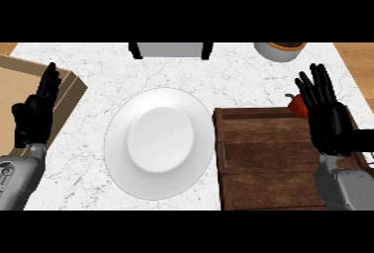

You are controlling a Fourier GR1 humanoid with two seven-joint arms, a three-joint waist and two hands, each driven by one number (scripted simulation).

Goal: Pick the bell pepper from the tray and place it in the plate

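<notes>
A white plate lies on the marble counter, left of a dark wooden tray. The red bell pepper sits at the tray's far right corner, mostly hidden behind my right hand. That hand is open, fingers straight up, over the tray's right side and just in front of the pepper. My left hand is open too, fingers up, resting at the left edge away from the plate.
A light wooden box stands at the far left under my left hand. At the back edge are a grey-white object with black legs and a grey plant pot.
</notes>
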